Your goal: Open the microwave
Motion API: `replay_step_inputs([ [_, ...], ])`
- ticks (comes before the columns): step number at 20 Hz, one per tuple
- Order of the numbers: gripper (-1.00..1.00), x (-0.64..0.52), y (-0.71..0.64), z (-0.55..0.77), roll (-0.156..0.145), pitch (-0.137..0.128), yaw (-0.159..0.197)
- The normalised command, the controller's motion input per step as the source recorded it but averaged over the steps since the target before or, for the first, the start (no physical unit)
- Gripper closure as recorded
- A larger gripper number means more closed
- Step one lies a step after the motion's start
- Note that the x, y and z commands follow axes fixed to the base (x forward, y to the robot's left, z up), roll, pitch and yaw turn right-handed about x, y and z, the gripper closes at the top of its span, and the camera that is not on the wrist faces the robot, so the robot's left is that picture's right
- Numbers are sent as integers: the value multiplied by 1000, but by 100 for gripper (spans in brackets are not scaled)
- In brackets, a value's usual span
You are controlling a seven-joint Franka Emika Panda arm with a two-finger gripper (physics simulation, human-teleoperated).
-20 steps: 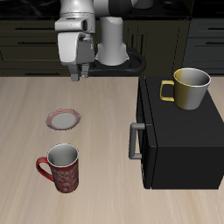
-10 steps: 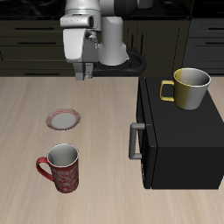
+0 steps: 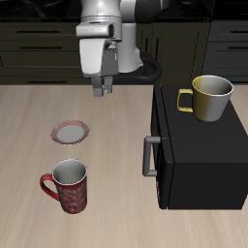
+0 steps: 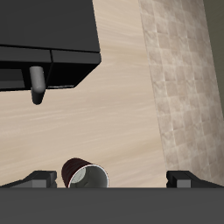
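Observation:
The microwave is a large matte black box near the table's front edge, door shut, with a grey vertical bar handle on its door. My gripper hangs above the table farther back, apart from the microwave and well above and behind the handle. Its fingers are spread wide and empty. In the wrist view the microwave and its handle show, with my fingertips far apart at the frame's edges.
A yellow mug stands on top of the microwave. A red patterned mug stands near the front edge and shows in the wrist view. A small pink plate lies on the table. Dark cabinets line the back.
My gripper has moved sideways toward the microwave and dropped a little lower. Nothing on the table has moved.

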Motion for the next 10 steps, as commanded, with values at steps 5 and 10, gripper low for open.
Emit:
replay_step_inputs([
  [5, -100, 194, 240, -80, 31, 25, -15],
  [10, -100, 110, 273, -53, 34, 9, -5],
])
